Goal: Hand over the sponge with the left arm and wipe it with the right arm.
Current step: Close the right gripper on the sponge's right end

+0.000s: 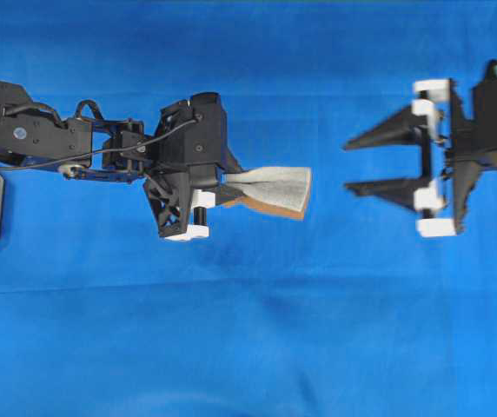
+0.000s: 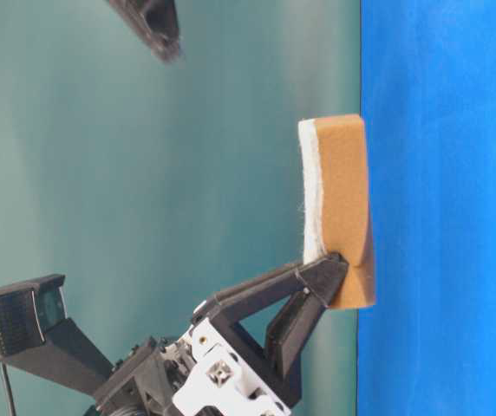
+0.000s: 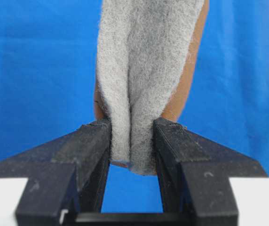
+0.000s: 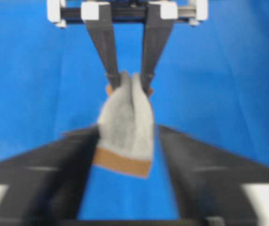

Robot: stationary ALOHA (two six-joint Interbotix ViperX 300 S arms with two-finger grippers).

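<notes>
The left claw (image 1: 224, 193) is clenched on the sponge (image 1: 275, 189), whose long axis points right toward the released right claw (image 1: 366, 163).

Both arms are black. The left arm (image 1: 31, 130) is boxy, with small screws on its flat plates and a thin black cable looping over its wrist. Its gripper (image 1: 231, 187) has pointed black fingers (image 3: 90, 150) with white end blocks. The right arm (image 1: 492, 122) wears pale teal patches on its housing. Its gripper (image 1: 374, 161) has tapered black fingers on a rail with white blocks.
</notes>
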